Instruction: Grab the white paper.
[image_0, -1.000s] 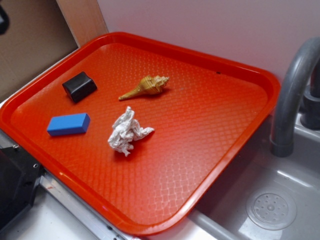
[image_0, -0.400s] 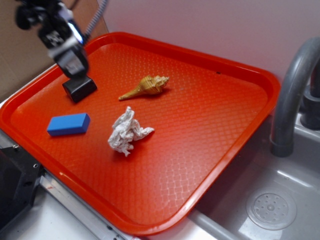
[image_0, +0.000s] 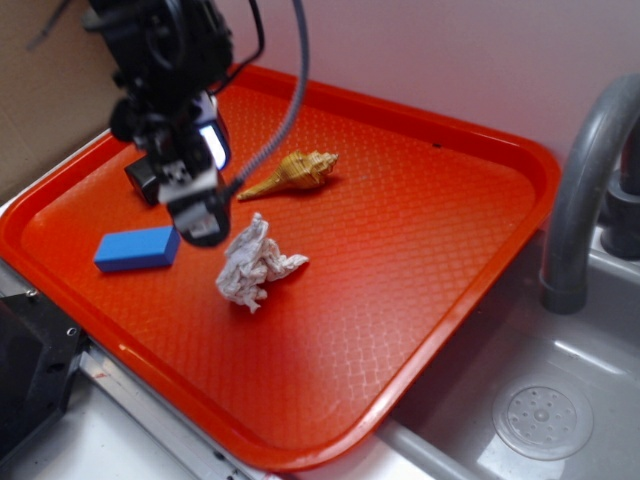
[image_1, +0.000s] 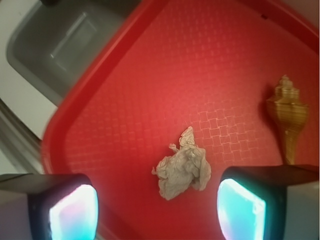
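Note:
The white paper (image_0: 255, 264) is a crumpled wad lying on the red tray (image_0: 400, 240), near its middle. It also shows in the wrist view (image_1: 182, 168), just ahead of and between my two fingers. My gripper (image_0: 203, 222) hangs just left of the paper and above the tray, not touching it. In the wrist view my gripper (image_1: 157, 212) is open, with glowing pads (image_1: 72, 212) set wide apart and nothing between them.
A tan spiral seashell (image_0: 292, 173) lies behind the paper, also in the wrist view (image_1: 287, 112). A blue block (image_0: 137, 249) and a black block (image_0: 142, 176) lie at the tray's left. A grey faucet (image_0: 585, 190) and sink (image_0: 545, 415) are at right.
My arm has come into view from the upper left and moved down and right, from over the black block to just beside the paper. The objects have not moved.

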